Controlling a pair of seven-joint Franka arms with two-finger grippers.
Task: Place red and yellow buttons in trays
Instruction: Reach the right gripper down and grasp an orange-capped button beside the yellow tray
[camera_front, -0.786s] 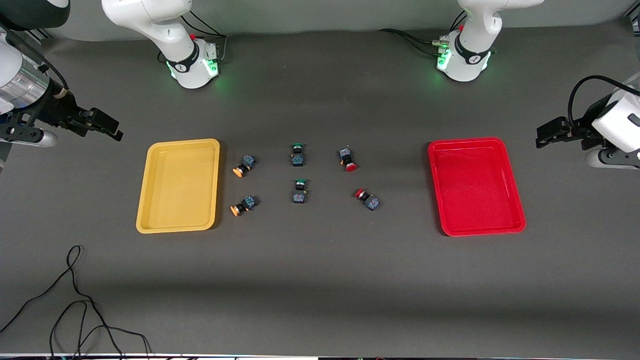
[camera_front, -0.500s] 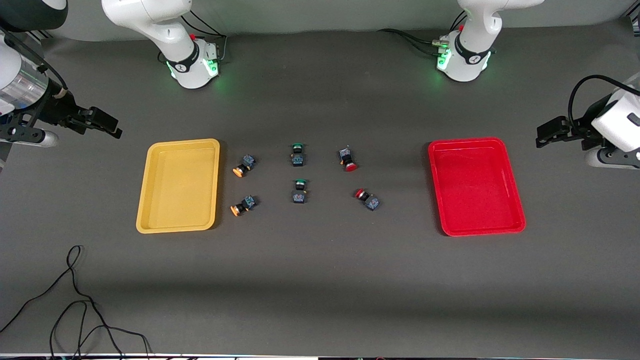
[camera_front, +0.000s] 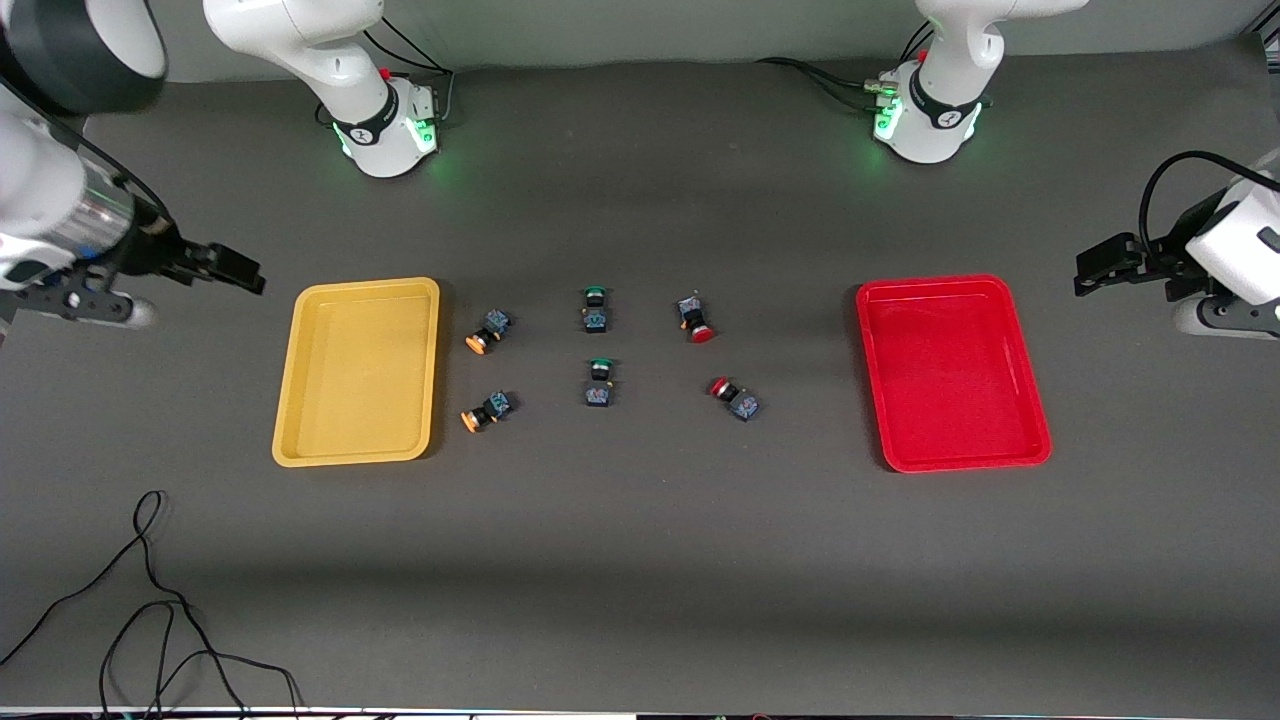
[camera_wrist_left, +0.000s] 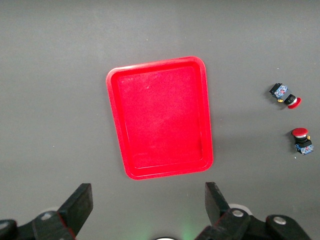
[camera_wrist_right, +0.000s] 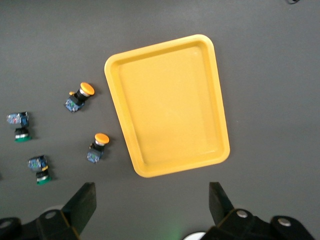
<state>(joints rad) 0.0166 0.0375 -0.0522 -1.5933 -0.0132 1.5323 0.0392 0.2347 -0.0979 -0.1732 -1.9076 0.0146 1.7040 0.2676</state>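
Wrist views: both grippers' fingers (camera_wrist_left: 80, 207) (camera_wrist_right: 82, 205) spread, empty; buttons (camera_front: 490, 330) well apart

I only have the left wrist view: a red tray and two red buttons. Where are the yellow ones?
Observer: Two yellow buttons lie on the table beside the yellow tray, toward the right arm's end.
Operator: Anything in that tray yet?
Observer: No, nothing lies in it; all four task buttons sit on the table.
Operator: What lies between the yellow and the red buttons?
Observer: Two green buttons, one nearer to the front camera than the other.
Operator: Where is the right gripper?
Observer: The right gripper is open, in the air over bare table next to the yellow tray, at the table's end. The left gripper is open too, holding nothing.
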